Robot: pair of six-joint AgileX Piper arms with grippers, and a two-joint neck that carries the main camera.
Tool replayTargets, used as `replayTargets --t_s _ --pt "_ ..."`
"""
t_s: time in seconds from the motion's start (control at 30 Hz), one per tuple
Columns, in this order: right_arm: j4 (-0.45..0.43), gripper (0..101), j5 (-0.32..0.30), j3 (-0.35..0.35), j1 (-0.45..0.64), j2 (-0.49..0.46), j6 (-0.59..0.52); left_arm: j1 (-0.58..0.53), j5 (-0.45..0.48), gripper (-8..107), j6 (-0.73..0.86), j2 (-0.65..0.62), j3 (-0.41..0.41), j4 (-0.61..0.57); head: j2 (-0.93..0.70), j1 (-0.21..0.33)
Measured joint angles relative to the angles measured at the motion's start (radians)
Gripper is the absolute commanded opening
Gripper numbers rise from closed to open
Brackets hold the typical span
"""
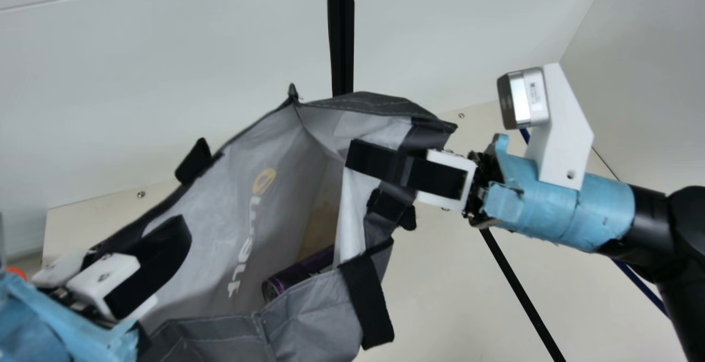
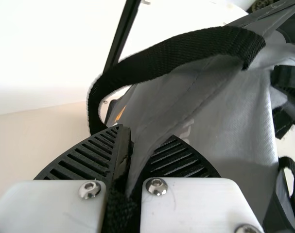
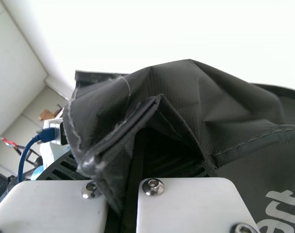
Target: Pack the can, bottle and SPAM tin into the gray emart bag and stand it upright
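The gray bag (image 1: 220, 230) hangs wide open between both arms, tilted, its mouth facing the camera. Inside it lies a dark purple can (image 1: 297, 274), partly covered by the near wall. At lower left my left gripper (image 1: 160, 257) holds the bag's edge; in the left wrist view the left gripper (image 2: 132, 155) is closed on the gray rim beside a black strap (image 2: 176, 56). My right gripper (image 1: 380, 158) grips the right part of the rim, and in the right wrist view the right gripper (image 3: 132, 170) pinches folded dark fabric (image 3: 176, 92).
Behind the bag stands a white wall (image 1: 165, 64) with a black vertical post (image 1: 341, 37). The cream table (image 1: 440, 296) stretches out beneath the bag and right arm. A blue cable (image 3: 25, 158) and equipment appear beyond the right gripper.
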State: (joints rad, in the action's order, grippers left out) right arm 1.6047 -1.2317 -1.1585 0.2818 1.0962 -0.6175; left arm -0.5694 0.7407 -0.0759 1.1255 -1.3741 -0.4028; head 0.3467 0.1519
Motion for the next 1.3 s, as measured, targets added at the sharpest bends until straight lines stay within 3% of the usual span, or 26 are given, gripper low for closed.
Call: replayTargets --t_s 0.7,1.0,1.3 --pt "-0.192 0 0.008 0.001 0.059 -0.173 0.246 -0.105 0.083 -8 -0.057 -0.085 0.064 -0.006 0.002 0.0" --pt "-0.296 0 0.023 0.016 0.044 -0.146 0.271 -0.051 0.119 -8 -0.001 -0.034 0.068 -0.073 0.002 0.0" --pt "-0.395 0 0.03 0.029 0.035 -0.043 0.18 0.035 0.128 -8 0.145 0.096 0.035 -0.188 0.002 0.0"
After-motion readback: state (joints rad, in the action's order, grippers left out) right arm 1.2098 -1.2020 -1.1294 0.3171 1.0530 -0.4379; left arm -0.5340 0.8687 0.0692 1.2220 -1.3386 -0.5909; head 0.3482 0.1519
